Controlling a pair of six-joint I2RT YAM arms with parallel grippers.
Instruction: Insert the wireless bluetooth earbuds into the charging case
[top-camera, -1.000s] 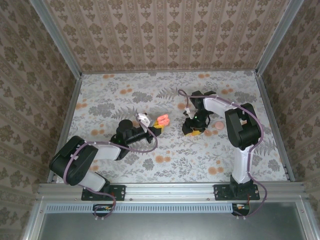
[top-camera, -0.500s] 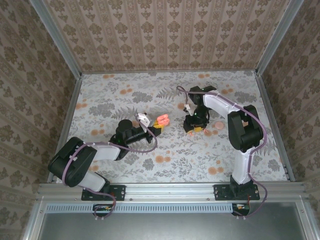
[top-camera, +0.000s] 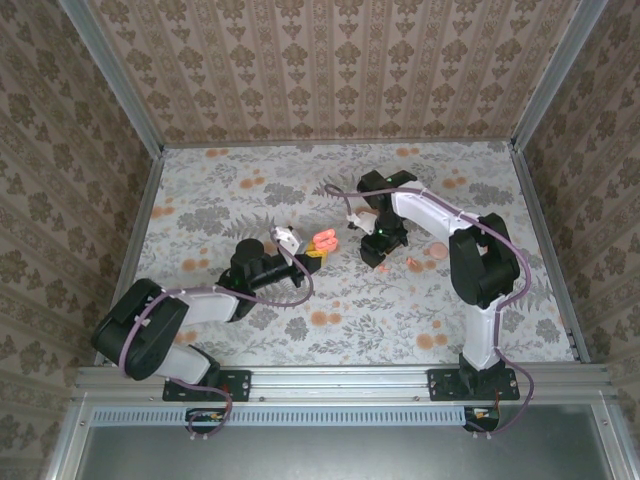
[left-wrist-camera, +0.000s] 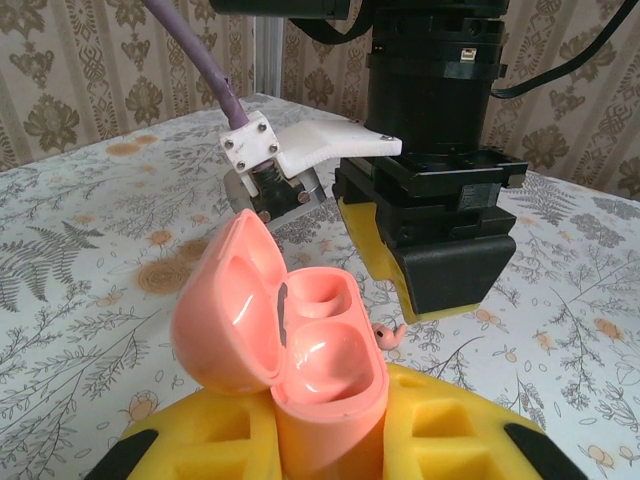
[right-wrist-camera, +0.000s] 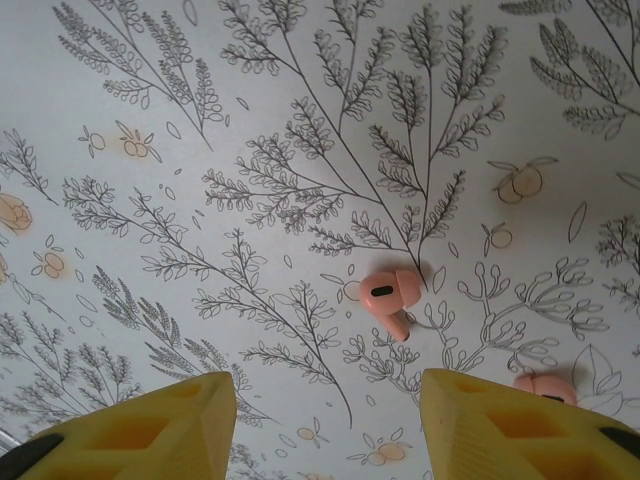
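Note:
The salmon-pink charging case (left-wrist-camera: 330, 365) stands upright with its lid (left-wrist-camera: 222, 305) swung open to the left, and both sockets are bare. My left gripper (left-wrist-camera: 330, 435) is shut on the case's lower body with its yellow pads (left-wrist-camera: 470, 430). In the top view the case (top-camera: 324, 241) sits at table centre in the left gripper (top-camera: 312, 254). One earbud (right-wrist-camera: 388, 292) lies on the floral table ahead of my right gripper (right-wrist-camera: 328, 430), which hangs open and holds nothing. A second earbud (right-wrist-camera: 545, 388) lies by the right finger (right-wrist-camera: 520, 425). The right gripper (top-camera: 383, 243) hovers just right of the case, and an earbud (left-wrist-camera: 388, 333) lies beneath it.
The floral tablecloth (top-camera: 250, 190) carries flat orange printed spots (top-camera: 437, 252). Patterned walls and metal rails (top-camera: 150, 200) enclose the table on three sides. The right arm's body (left-wrist-camera: 430, 110) looms close behind the case.
My right gripper has risen a little and turned, uncovering the earbuds on the table. The left gripper and the case have stayed put.

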